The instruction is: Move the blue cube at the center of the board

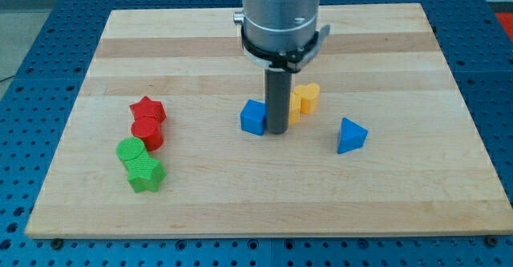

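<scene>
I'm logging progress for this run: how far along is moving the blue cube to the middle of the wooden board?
Looks nearly done: the blue cube already sits close to the middle of the wooden board. In hand: my tip rests right beside the cube on the view's right, with the yellow blocks just behind the rod. Left: at most a small nudge, if any.

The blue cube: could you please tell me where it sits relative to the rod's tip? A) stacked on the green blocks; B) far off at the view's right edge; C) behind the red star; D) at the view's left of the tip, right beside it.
D: the blue cube lies immediately to the view's left of my tip, with the yellow block on the other side.
</scene>
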`<move>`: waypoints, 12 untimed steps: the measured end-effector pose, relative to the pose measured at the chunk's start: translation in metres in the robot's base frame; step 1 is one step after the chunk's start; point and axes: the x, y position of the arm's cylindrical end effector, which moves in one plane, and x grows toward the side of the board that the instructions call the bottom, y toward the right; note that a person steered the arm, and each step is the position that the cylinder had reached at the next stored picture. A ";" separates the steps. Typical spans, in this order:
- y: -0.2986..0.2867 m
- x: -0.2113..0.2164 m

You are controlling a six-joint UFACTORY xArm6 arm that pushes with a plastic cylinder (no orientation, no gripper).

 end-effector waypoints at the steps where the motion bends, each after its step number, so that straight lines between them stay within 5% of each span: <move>1: 0.000 -0.002; 6: -0.041 0.023; 8: -0.074 -0.017; 10: -0.080 -0.013; 12: -0.165 -0.058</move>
